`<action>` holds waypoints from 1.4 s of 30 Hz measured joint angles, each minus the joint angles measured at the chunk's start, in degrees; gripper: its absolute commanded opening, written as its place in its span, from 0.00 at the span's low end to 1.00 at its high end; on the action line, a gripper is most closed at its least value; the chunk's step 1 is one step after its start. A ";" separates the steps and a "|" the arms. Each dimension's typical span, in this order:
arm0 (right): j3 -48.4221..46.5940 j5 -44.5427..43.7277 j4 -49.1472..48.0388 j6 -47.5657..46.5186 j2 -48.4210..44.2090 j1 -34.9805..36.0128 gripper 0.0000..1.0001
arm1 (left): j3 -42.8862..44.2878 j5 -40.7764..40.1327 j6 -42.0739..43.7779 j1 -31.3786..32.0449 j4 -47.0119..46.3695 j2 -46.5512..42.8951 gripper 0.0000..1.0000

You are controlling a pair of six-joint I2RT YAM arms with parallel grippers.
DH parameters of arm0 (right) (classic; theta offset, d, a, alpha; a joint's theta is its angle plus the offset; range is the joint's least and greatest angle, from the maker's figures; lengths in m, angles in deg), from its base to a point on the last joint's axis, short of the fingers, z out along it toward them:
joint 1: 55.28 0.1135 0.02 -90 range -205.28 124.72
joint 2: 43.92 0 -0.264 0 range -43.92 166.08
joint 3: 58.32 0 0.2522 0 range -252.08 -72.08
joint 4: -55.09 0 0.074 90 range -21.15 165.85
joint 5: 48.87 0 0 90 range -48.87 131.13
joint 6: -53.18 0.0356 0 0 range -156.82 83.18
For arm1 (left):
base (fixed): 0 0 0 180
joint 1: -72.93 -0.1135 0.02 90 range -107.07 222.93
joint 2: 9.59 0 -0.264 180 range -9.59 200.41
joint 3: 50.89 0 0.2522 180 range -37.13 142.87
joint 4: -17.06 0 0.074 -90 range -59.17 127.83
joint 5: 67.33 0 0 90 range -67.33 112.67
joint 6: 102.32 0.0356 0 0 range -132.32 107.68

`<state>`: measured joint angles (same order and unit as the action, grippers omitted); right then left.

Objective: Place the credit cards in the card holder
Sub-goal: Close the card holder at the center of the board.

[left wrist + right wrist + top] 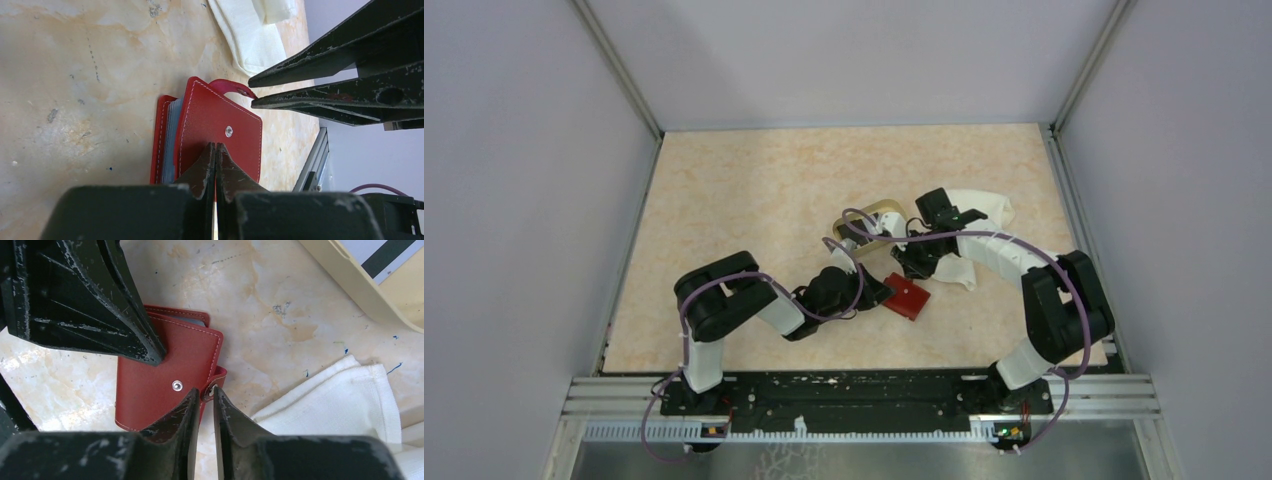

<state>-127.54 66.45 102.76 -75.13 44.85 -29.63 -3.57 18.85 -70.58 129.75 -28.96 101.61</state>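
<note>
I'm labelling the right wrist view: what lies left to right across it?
Left claw → wallet → cloth. The tray overlaps the cloth, so it is left out.

Red card holder [160,375] lying folded shut on the marbled tabletop [270,305], its metal snap stud [177,385] facing up. The jaws of the right gripper [203,396] stand narrowly apart, pinching the holder's strap tab [218,377]. The tip of the left gripper [152,356] touches the cover. A white cloth [340,400] lies just beside the holder, and the rim of a tan tray [350,280] crosses one corner.
</note>
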 measured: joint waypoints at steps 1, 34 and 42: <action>0.00 -0.20 0.00 0.11 0.00 0.00 0.11 | 0.00 0.00 0.00 0.00 0.00 0.00 0.00; 0.07 2.43 4.28 2.16 0.02 0.02 0.00 | 0.00 0.17 -0.66 -0.04 -0.15 0.09 0.00; 1.22 3.02 4.87 2.36 0.92 0.17 0.00 | -0.48 0.42 -0.79 -0.04 -0.90 0.13 0.00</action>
<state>-126.31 69.46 107.64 -72.77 45.77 -29.46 -4.05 19.27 -71.37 129.70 -29.86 101.74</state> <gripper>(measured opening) 0.005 0.006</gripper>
